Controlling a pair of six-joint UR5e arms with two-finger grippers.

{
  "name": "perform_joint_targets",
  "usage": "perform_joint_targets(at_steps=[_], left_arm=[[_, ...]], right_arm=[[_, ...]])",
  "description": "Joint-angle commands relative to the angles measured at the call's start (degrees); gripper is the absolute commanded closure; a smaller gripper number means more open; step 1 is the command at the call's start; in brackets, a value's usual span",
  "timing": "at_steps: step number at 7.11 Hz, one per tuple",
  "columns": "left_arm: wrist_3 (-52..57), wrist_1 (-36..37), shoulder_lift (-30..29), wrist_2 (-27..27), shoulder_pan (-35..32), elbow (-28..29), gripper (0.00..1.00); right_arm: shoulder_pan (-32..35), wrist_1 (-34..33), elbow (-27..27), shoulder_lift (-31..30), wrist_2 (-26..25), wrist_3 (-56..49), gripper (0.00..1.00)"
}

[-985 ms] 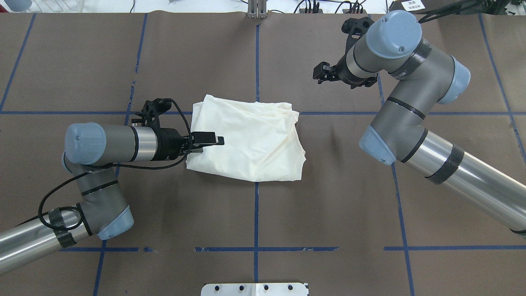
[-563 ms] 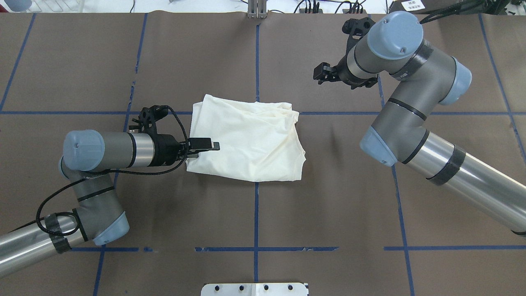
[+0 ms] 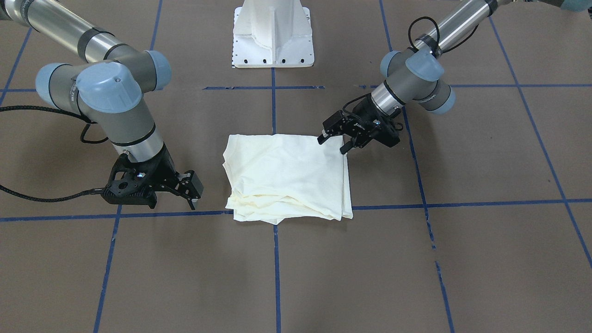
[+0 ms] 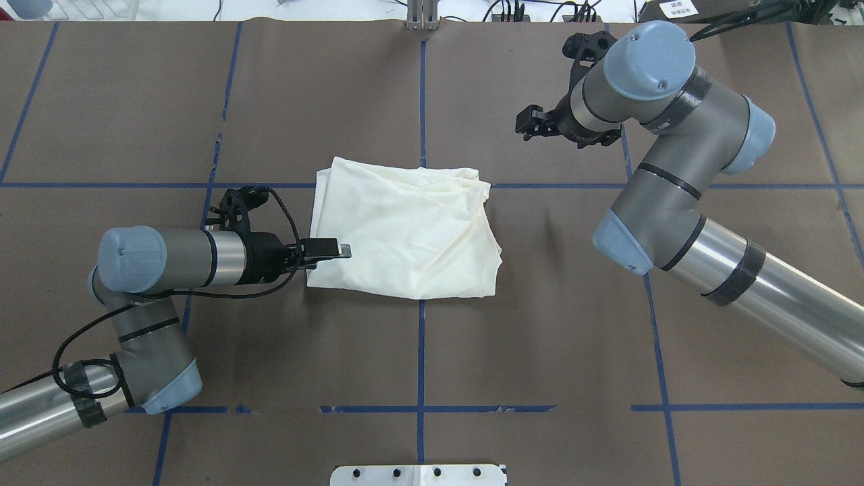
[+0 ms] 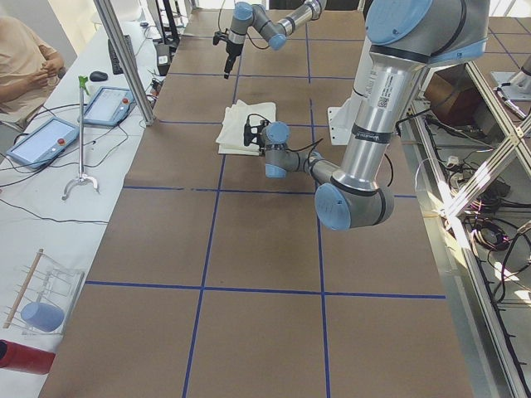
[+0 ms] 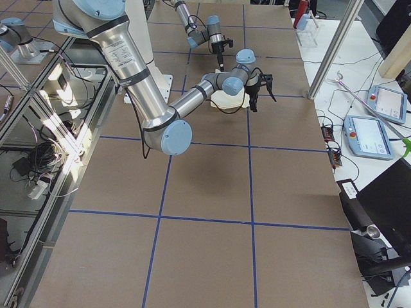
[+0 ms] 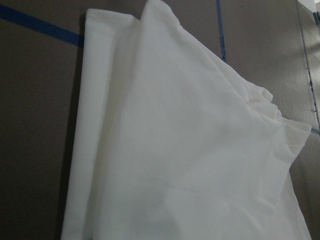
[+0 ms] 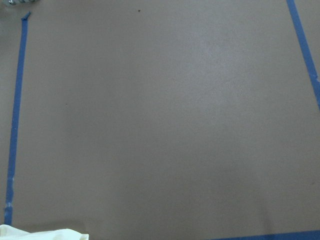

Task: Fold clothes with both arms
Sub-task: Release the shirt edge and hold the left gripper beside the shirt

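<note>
shirt: cream shirt [image 4: 405, 229] sits mid-table [image 4: 540, 337], folded into a chunky rectangle, plain side up, loose layered edges along the far side

left gripper [image 3: 332, 144]: jaws wide open, nothing in them, sitting right at the shirt's near left corner; can't tell if a finger actually touches the cloth

right gripper [image 3: 192, 190]: spread wide, empty, hanging off the shirt's far right side with a clear gap

progress: looks basically folded to me, maybe one tidy-up left

what could go wrong: that left finger is low over thin fabric, so any sideways slide could snag the top layer and drag the fold open

also: a pinch there might catch just one layer, so lifting would peel the stack apart
</note>
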Motion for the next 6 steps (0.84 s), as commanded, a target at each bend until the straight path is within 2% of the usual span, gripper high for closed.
perform_joint_targets(at_steps=[1,3,5,6], left_arm=[[0.00,0.02,0.02,0.70,0.69,-0.57,0.00],[2.27,3.25,-0.15,-1.40,-1.92,-2.50,0.00],[12.43,15.86,-0.15,-6.93,-8.68,-8.80,0.00],[19.09,24.63,0.02,-9.38,-12.19,-12.92,0.00]], right_arm=[[0.00,0.00,-0.08,-0.03,0.03,0.00,0.00],[0.43,-1.22,0.10,0.15,0.90,-0.87,0.00],[6.11,-6.99,1.84,-0.29,7.46,-5.23,0.00],[8.15,-12.95,7.42,-3.95,8.80,-12.84,0.00]])
